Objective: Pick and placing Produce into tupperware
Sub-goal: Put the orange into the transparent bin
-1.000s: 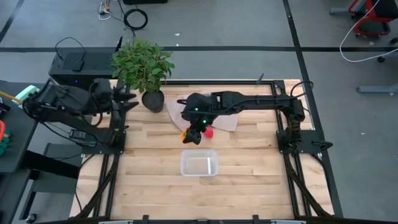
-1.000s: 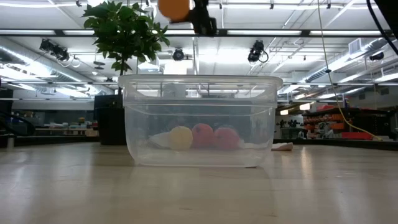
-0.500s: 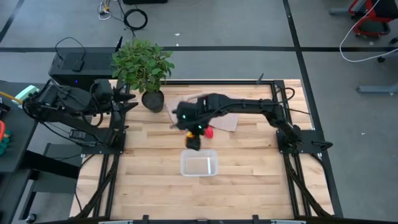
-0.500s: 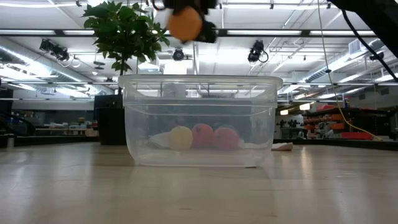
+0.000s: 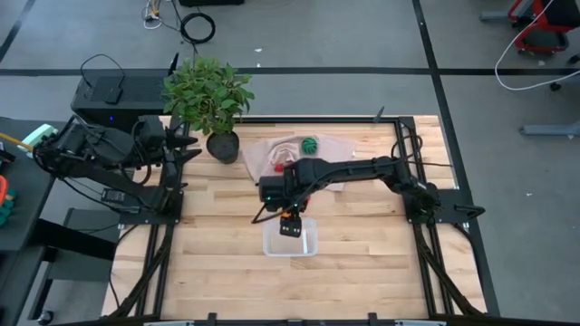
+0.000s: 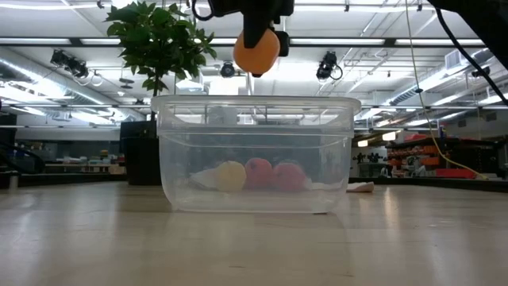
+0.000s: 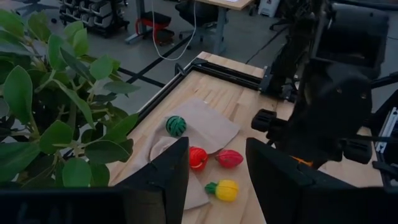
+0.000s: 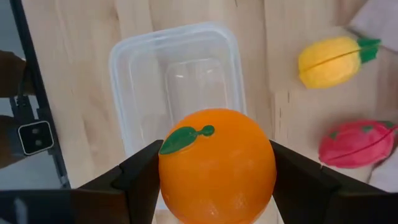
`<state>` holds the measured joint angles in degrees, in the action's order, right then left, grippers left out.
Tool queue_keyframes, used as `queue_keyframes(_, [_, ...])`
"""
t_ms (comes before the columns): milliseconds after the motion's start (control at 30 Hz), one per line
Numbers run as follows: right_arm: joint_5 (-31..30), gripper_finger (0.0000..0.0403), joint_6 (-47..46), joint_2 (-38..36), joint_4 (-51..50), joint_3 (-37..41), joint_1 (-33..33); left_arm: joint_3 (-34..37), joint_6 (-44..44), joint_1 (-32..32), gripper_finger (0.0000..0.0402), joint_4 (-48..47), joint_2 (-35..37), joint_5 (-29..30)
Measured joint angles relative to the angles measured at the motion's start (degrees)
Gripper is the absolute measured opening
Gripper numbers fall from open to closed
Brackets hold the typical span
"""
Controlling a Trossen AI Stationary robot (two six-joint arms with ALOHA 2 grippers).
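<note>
My right gripper (image 5: 290,224) is shut on the orange toy fruit (image 6: 255,52) and hangs just above the clear tupperware (image 5: 304,244), which stands near the table's middle. On the beige cloth (image 5: 268,150) beyond it lies the dark green round piece (image 5: 310,144). Two red pieces (image 7: 198,158) (image 7: 229,158) and the yellow piece (image 7: 225,189) lie at the cloth's near edge, and the low view shows them through the container's wall (image 6: 182,159). My left gripper (image 7: 216,155) waits open at the table's left far corner, beside the plant. My right gripper pinches the orange between its two fingers (image 8: 140,183), one on each opposite side (image 8: 171,180) of the fruit. The fingers come from above, pointing down. The orange is lifted clear, a little above the tupperware's open rim (image 6: 254,99).
A leafy potted plant (image 5: 208,95) stands at the far left of the table, next to the cloth. A black box (image 5: 104,91) sits behind the left arm. Bare wood (image 5: 362,244) lies to both sides of the container and toward the near edge.
My right gripper has carried the orange from over the cloth toward the near edge and come down, so it now hangs over the tupperware. The arm's move has uncovered the cloth and the green piece. The other pieces have stayed where they were.
</note>
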<state>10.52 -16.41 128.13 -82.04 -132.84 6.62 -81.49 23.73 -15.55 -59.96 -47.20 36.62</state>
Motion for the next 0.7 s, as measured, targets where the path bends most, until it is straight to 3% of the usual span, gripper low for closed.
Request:
queue_keyframes(367, [-2.2,0.0261,-3.5,2.2,-0.7,0.1,4.2,0.0,0.1,0.0,0.0167,-1.3,0.0,0.0])
queue_keyframes(700, [-2.7,0.0261,-8.4,2.3,0.6,5.9,5.8,0.0,0.1,0.0,0.0167,-2.8,0.0,0.0])
